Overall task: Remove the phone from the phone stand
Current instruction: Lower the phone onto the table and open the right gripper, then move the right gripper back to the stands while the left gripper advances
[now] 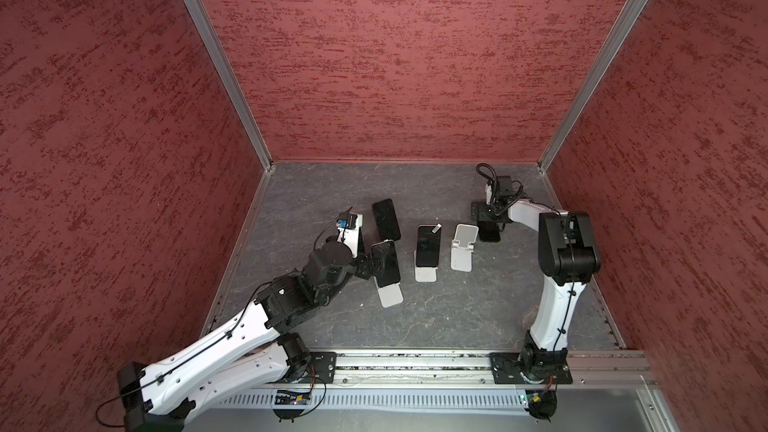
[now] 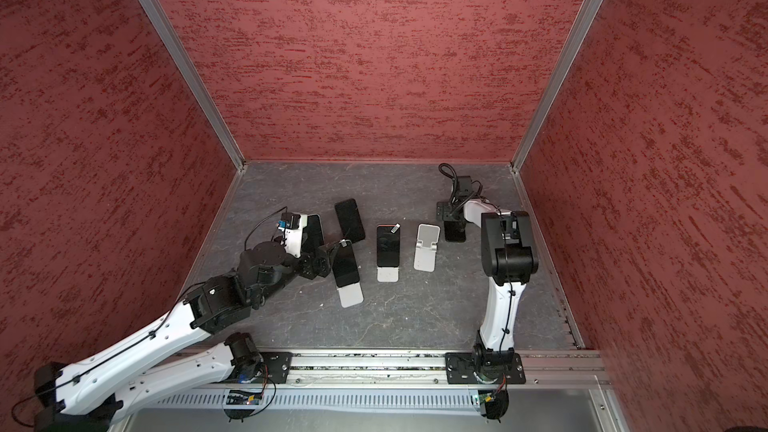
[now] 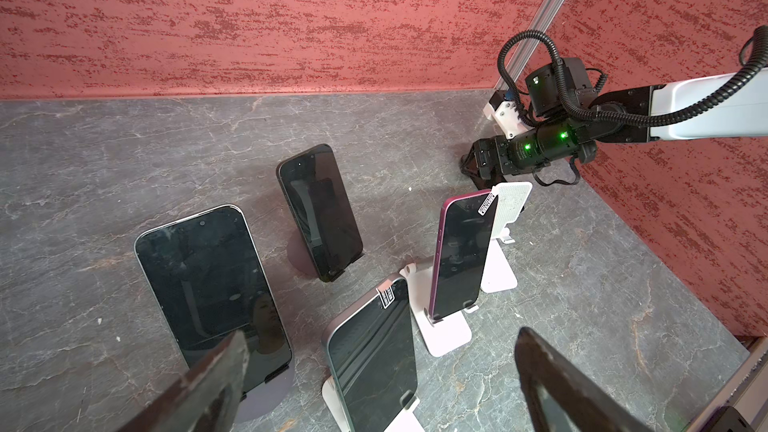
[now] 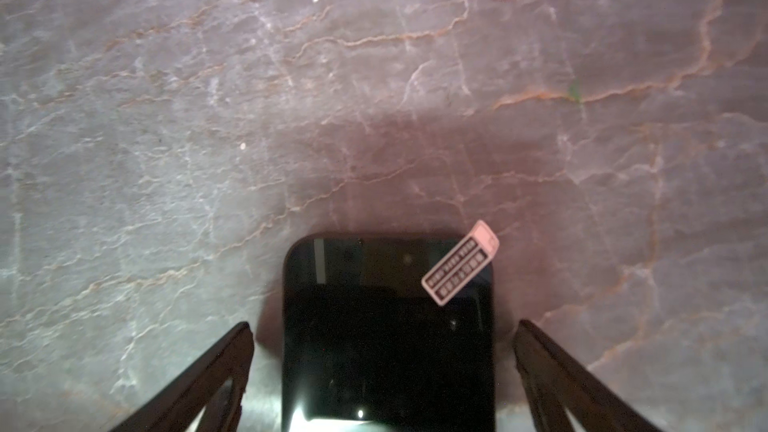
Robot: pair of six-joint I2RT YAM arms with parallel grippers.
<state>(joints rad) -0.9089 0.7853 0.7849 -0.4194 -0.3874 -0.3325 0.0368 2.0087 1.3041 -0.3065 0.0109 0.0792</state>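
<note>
A black phone (image 4: 386, 359) with a white sticker lies flat on the table, between the spread fingers of my open right gripper (image 4: 384, 326), which do not touch it. In both top views it (image 1: 489, 235) lies just right of an empty white phone stand (image 1: 462, 248). My left gripper (image 3: 382, 332) is open high above the table, short of a silver-edged phone (image 3: 374, 359) that leans on a white stand (image 1: 390, 295); its fingers (image 3: 216, 376) stand clear of the phone's sides. In a top view the left gripper (image 1: 368, 265) sits at that phone's left edge.
A purple-edged phone (image 3: 461, 255) leans on a white stand (image 1: 426, 273) mid-table. Two more phones (image 3: 320, 214) (image 3: 212, 292) lean on dark round stands at the back left. Red walls enclose the grey stone table (image 1: 436, 317); a metal rail (image 1: 415, 361) runs along the front.
</note>
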